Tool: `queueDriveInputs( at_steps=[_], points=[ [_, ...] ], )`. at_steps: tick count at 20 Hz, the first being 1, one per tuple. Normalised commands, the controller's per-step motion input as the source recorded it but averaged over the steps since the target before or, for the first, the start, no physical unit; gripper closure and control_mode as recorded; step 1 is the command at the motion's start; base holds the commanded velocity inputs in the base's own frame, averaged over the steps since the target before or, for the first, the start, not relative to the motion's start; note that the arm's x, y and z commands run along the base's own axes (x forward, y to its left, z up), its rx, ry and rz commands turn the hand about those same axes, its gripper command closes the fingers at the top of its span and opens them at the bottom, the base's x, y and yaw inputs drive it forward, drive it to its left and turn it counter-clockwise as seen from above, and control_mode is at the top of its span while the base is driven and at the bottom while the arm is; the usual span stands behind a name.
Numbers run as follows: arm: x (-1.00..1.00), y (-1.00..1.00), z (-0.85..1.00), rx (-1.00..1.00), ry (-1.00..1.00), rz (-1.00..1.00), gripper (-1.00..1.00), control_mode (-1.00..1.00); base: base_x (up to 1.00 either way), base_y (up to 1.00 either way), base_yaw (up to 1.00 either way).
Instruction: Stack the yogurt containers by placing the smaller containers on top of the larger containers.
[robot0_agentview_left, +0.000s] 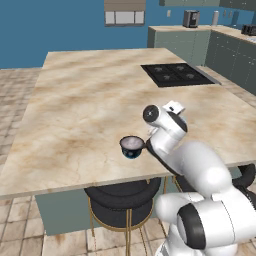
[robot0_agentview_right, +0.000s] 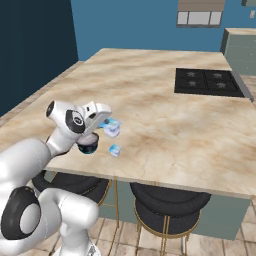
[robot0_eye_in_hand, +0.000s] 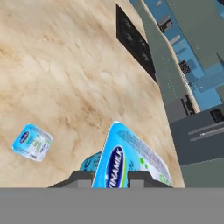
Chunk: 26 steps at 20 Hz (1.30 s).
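Observation:
My gripper (robot0_agentview_right: 110, 126) is shut on a small pale-blue and white yogurt cup (robot0_agentview_right: 112, 128), held tilted a little above the counter. In the hand view this cup (robot0_eye_in_hand: 131, 157) fills the gap between the two fingertips (robot0_eye_in_hand: 141, 178). The larger dark navy cup (robot0_agentview_right: 88, 144) with its pale top stands on the counter near the front edge, just left of and below the held cup; the left base view shows it (robot0_agentview_left: 132, 146) close to my arm. Another small pale-blue cup (robot0_agentview_right: 115, 150) lies on the counter to the dark cup's right, and the hand view has it (robot0_eye_in_hand: 31, 142) too.
The marble island counter (robot0_agentview_left: 75, 115) ends close in front of the cups. A black cooktop (robot0_agentview_left: 177, 74) is set into its far right side. Dark round stools (robot0_agentview_right: 170, 205) stand under the front edge. Cabinets with appliances (robot0_agentview_left: 190, 19) line the back wall.

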Motion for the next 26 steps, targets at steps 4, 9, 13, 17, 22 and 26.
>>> queueDriveInputs(
  at_steps=[4,9,13,17,22,26],
  points=[
    [-0.12,0.41,0.03,-0.04,0.04,0.00,1.00,-1.00,0.00,0.00,0.00],
    [-0.10,0.40,0.00,-0.04,0.04,0.00,1.00,-1.00,0.00,0.00,0.00],
    [-0.01,0.36,-0.02,-0.05,0.02,0.00,1.00,-1.00,0.00,0.00,0.00],
    [0.00,0.36,0.00,-0.04,0.00,0.00,1.00,-1.00,0.00,0.00,0.00],
    [0.00,0.33,0.00,0.00,0.00,0.00,1.00,-1.00,0.00,0.00,0.00],
    [0.00,0.32,0.00,0.00,0.00,0.00,1.00,-1.00,0.00,0.00,0.00]
  ],
)
